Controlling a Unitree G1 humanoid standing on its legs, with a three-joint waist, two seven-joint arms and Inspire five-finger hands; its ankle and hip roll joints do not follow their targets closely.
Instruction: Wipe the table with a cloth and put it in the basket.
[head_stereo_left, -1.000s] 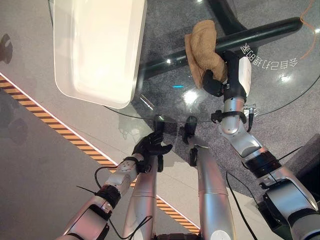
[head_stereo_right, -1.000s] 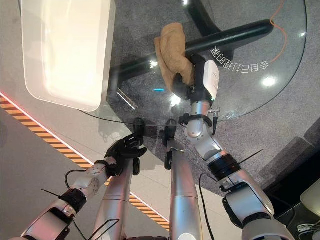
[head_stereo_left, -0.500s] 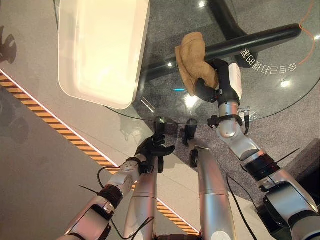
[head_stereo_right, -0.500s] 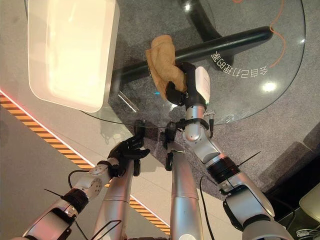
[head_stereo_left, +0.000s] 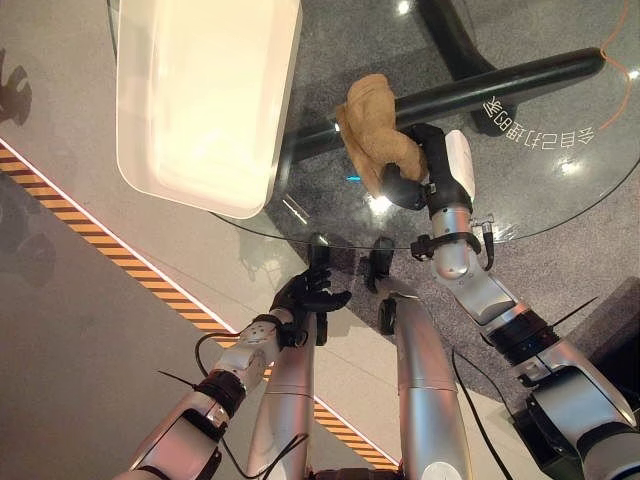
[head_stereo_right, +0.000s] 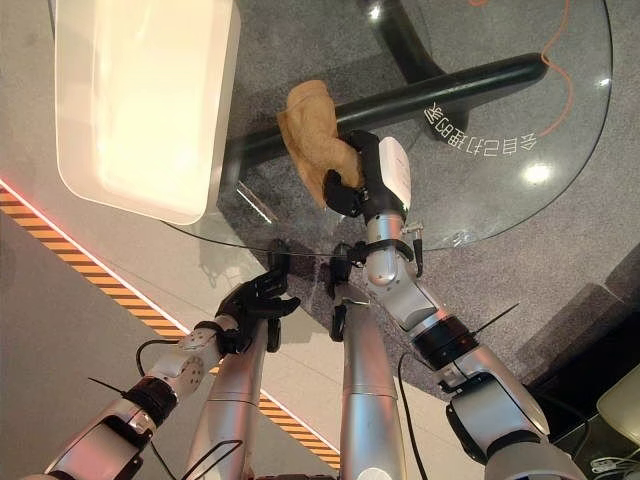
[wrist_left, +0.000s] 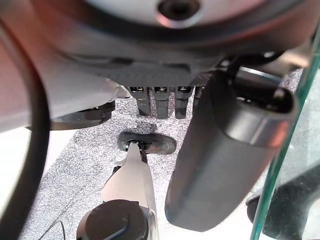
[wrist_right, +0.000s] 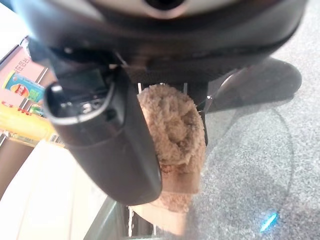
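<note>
A crumpled tan cloth (head_stereo_left: 372, 133) lies bunched on the round glass table (head_stereo_left: 560, 200), gripped at its near end by the robot's right hand (head_stereo_left: 420, 175). In the right wrist view the cloth (wrist_right: 172, 150) sits wadded against the palm, with the dark thumb curled down across its side and the fingers closed over it from behind, so the hand is clenched round the fabric. The free end of the cloth trails away from the hand toward 11 o'clock, resting on the glass above a dark table leg (head_stereo_left: 500, 85) that shows through the top.

At about 10 o'clock from the cloth, and apart from it, stands a large white basket (head_stereo_left: 200, 100) with rounded corners, its near end reaching the table's edge. White lettering (head_stereo_left: 535, 122) is printed on the glass at 3 o'clock from the cloth, just beyond the hand.

The left hand (head_stereo_left: 305, 295) hangs below the table's near rim, at roughly 7 o'clock from the cloth and well apart from it. Its fingers are loosely spread and lightly bent, touching nothing. The left wrist view shows its thumb (wrist_left: 225, 165) beside the edge of the glass.

Under the table lies speckled grey carpet (head_stereo_left: 340, 200); at 8 o'clock an orange-and-black striped line (head_stereo_left: 130, 265) crosses the smooth grey floor (head_stereo_left: 70, 330).
</note>
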